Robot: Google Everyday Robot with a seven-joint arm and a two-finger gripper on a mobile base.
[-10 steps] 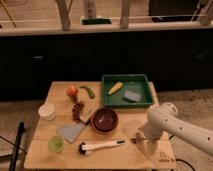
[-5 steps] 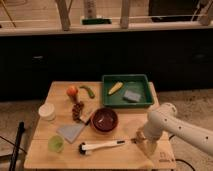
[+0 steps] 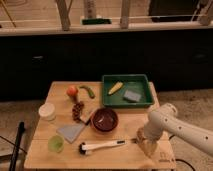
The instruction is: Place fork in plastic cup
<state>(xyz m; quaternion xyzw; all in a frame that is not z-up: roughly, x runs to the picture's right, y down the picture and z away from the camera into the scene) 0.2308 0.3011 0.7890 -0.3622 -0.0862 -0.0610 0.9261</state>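
Fork: it cannot be made out as a separate thing, so its exact place cannot be told. The tool is lowered to the wooden surface [image 3: 125,155] at about 4 o'clock from the surface's centre, carried by the white arm [image 3: 175,127] that enters from the right edge. Whether the tool is released, clenched or grasping something cannot be told.

The green plastic cup [image 3: 55,144] is seen upright at 8 o'clock, well apart from the tool. Between them, at 6 o'clock, the white-handled brush [image 3: 102,146] is laid flat, its black head toward the cup and its handle end near the tool. A dark red bowl [image 3: 105,120] is placed at the centre, with a grey-blue cloth [image 3: 72,131] at its 8 o'clock and a brown cone-like thing [image 3: 78,110] at its 10 o'clock. A white cup [image 3: 47,111] is set at the surface's 9 o'clock edge. At 11 o'clock a red-orange fruit [image 3: 72,91] and a green pepper [image 3: 88,91] are laid side by side. The green tray [image 3: 127,76] at 1 o'clock holds a yellow item [image 3: 115,88] and a grey sponge [image 3: 132,95].

A small dark marking [image 3: 162,161] is printed at the 5 o'clock corner; it cannot be read.
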